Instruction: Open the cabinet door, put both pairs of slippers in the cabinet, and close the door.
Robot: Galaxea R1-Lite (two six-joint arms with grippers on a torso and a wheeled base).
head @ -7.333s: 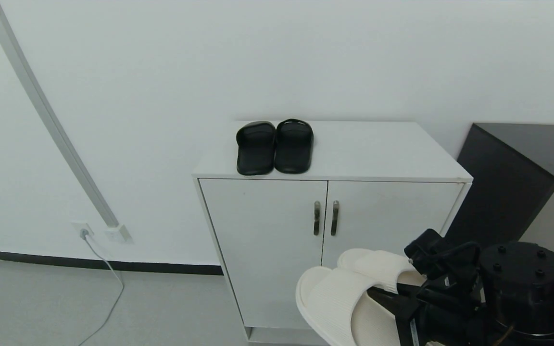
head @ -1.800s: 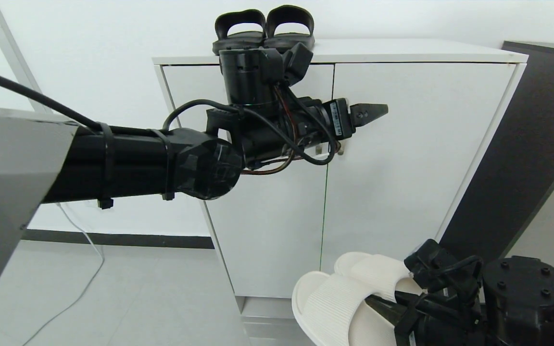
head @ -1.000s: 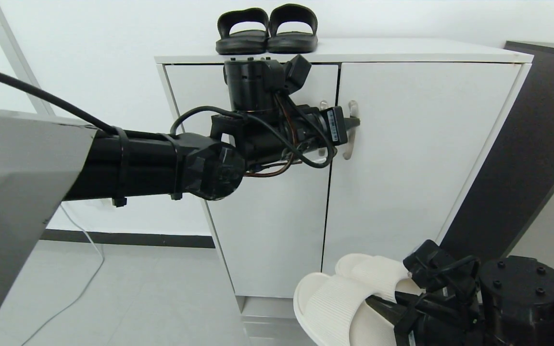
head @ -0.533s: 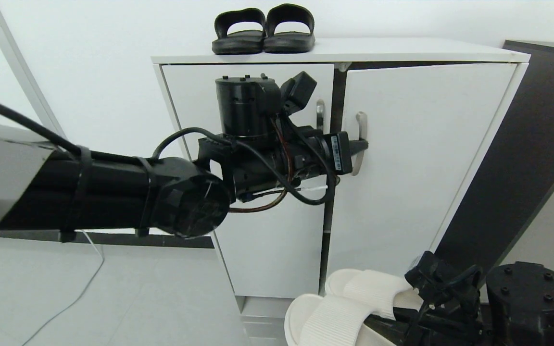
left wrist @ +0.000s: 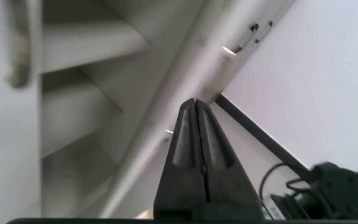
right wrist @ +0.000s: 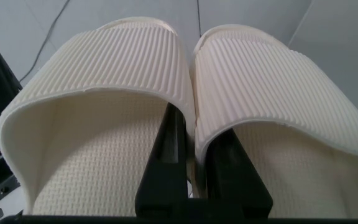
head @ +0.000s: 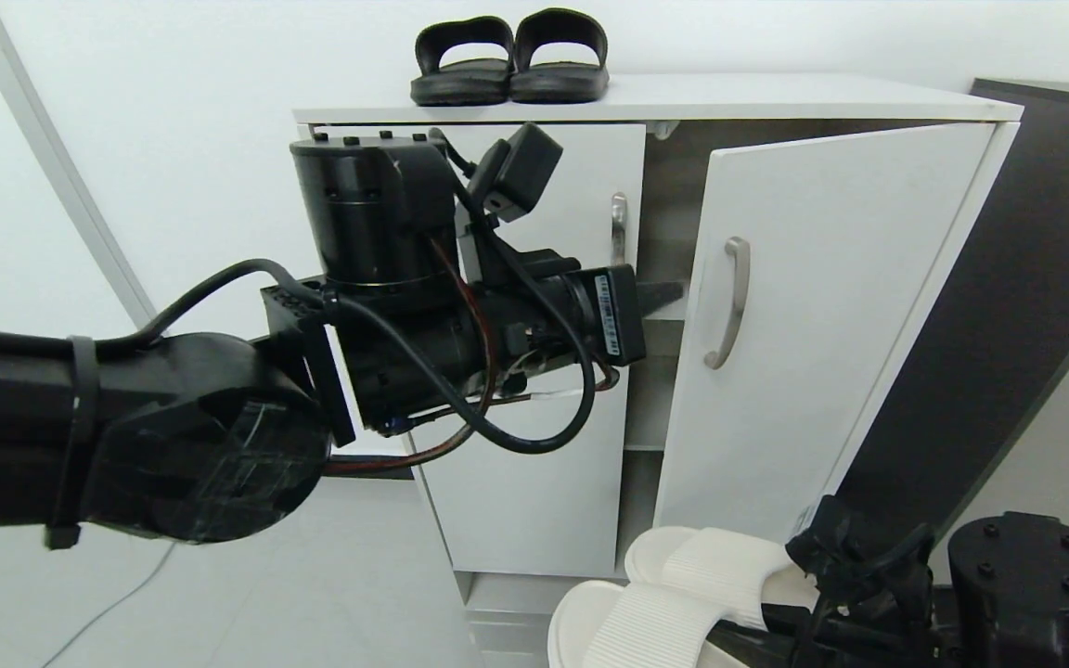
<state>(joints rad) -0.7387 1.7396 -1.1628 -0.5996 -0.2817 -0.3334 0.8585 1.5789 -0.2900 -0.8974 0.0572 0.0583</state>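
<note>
The white cabinet (head: 776,97) has its right door (head: 831,306) swung partly open, handle (head: 727,301) free; the left door (head: 581,158) is closed. My left gripper (head: 669,292) hovers in front of the gap between the doors, left of that handle, fingers shut with nothing in them. In the left wrist view the left gripper (left wrist: 196,109) points to the right of the shelves inside. Black slippers (head: 509,57) rest on the cabinet top. My right gripper (right wrist: 191,134) is low at the front right, shut on the white slippers (head: 683,594) (right wrist: 123,74), pinching their inner walls together.
A dark panel (head: 1008,278) stands right beside the open door. A shelf (head: 664,315) shows inside the gap. A grey conduit (head: 52,158) runs diagonally down the wall on the left, with bare floor (head: 265,612) below it.
The right door has swung further open. My left gripper came off its handle and drew back toward me. The right arm with the white slippers sank slightly.
</note>
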